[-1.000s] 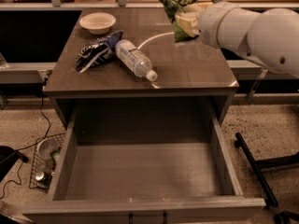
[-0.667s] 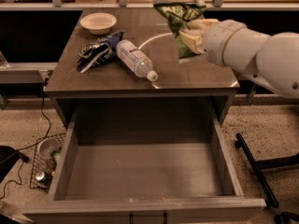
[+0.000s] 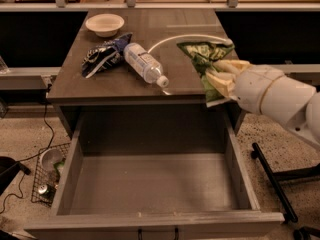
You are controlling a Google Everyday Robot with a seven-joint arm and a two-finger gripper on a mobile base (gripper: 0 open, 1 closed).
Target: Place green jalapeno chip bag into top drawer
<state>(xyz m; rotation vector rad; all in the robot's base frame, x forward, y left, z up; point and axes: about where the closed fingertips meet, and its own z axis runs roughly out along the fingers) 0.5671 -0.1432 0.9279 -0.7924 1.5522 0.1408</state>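
Note:
My gripper (image 3: 220,79) comes in from the right on a white arm and is shut on the green jalapeno chip bag (image 3: 205,59). The bag hangs in the air over the right front edge of the countertop (image 3: 100,89), its top pointing toward the back. The top drawer (image 3: 150,184) stands pulled open below the counter, a grey-brown wooden box with a bare flat bottom and a small dark handle (image 3: 157,231) on its front. The bag is above and just behind the drawer's right rear corner.
On the countertop lie a dark blue and white snack bag (image 3: 102,56), a clear plastic water bottle (image 3: 145,64) on its side and a white bowl (image 3: 105,23) at the back left. A wire basket (image 3: 47,176) sits on the floor left of the drawer. A dark stand leg (image 3: 272,179) lies at right.
My gripper has carried the green bag forward and down, from the back right of the counter to its right front edge, closer to the open drawer.

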